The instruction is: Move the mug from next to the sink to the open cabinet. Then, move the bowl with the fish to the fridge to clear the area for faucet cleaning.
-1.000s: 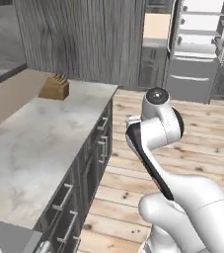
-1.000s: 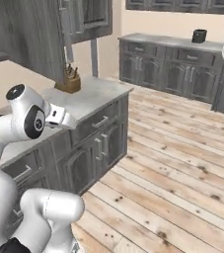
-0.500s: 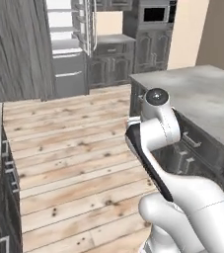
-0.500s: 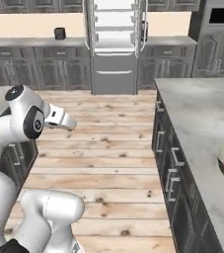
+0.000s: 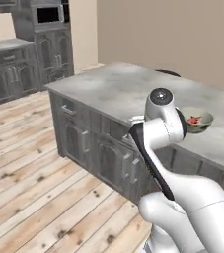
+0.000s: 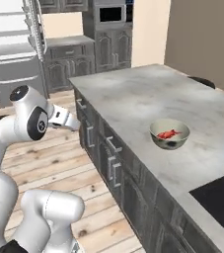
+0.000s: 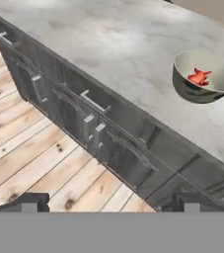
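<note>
Bowl [image 7: 205, 77] with the fish [image 7: 199, 77] sits on the counter [image 7: 118, 49] far ahead of the wide-open, empty fingers [image 7: 29, 202], to their right; likely rigid, glazed-slick and breakable, best pinched across its thin rim, kept level.

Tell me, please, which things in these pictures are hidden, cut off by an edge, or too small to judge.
- The bowl, left base view: its left side is hidden behind the arm's joint.
- The sink, right base view: cut off by the right edge, so no drain shows.
- The fridge, right base view: cut off by the top and left edges.
- The fish, hand view: too small and blurred to make out its tail.
</note>
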